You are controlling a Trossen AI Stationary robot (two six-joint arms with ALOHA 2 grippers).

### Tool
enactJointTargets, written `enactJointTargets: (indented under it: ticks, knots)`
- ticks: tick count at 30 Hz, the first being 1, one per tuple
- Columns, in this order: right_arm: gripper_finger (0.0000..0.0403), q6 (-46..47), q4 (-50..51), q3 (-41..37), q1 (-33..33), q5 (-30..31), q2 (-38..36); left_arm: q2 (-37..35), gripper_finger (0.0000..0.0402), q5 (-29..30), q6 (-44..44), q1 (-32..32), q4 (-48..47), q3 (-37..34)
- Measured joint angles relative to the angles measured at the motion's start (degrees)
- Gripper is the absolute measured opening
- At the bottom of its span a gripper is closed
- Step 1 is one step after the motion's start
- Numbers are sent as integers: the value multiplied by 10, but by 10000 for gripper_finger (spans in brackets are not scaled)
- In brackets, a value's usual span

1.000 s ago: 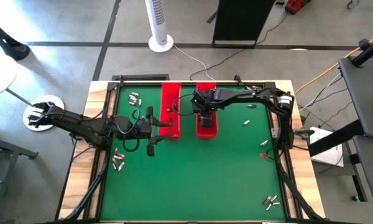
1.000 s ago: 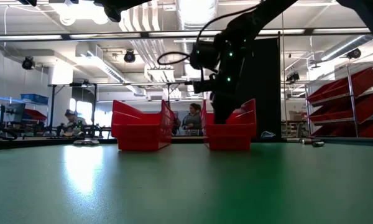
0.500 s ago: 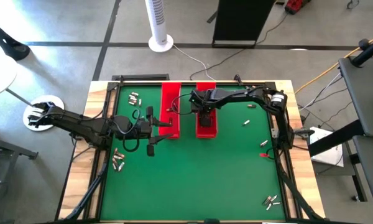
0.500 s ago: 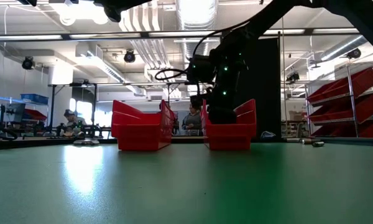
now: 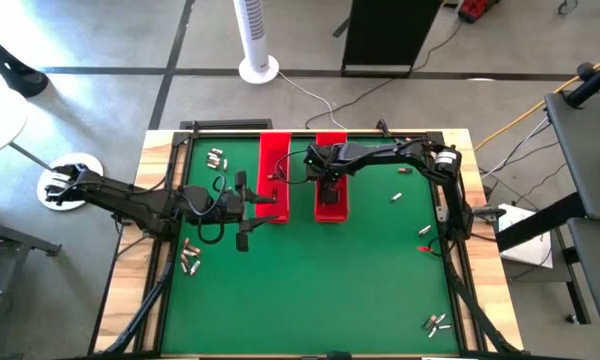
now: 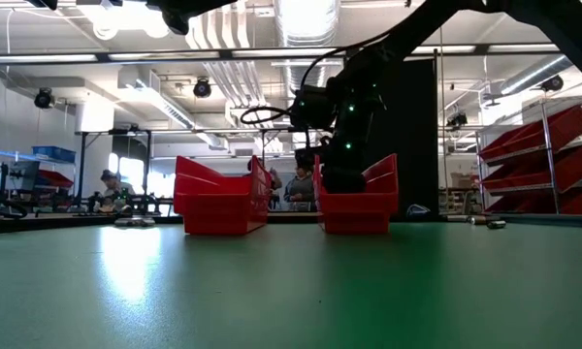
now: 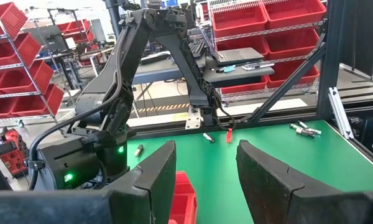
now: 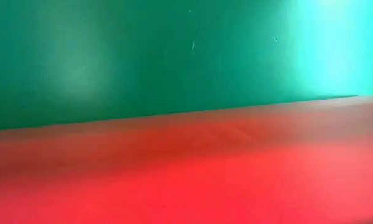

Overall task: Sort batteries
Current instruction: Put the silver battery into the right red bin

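Showing no readable writing: batteries (image 5: 189, 258), red trays (image 5: 273, 160).

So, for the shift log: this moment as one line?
right gripper: down in right tray | left gripper: open, beside left tray | batteries: scattered

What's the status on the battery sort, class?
Right gripper low over right red plastic tray. Left gripper open, empty, beside left red tray. Small silvery cylindrical batteries scattered on mat.

an industrial workshop or robotics lab is shown: metal racks of red storage bins (image 7: 264, 18) are seen, exposed ceiling ducts (image 6: 306, 19) and lamps, workbenches with people (image 6: 110, 184), a concrete floor (image 5: 100, 40).
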State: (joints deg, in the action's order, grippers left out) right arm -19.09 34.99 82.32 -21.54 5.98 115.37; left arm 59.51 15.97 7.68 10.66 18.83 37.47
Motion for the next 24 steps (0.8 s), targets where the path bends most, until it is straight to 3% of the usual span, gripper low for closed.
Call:
enactJointTargets:
  ticks: [11, 24]
  knots:
    - [103, 12, 3, -1, 2, 0, -19, 0, 149, 0, 0, 0, 0, 0]
    - [115, 35, 75, -1, 16, 2, -142, 0, 149, 0, 0, 0, -5, 0]
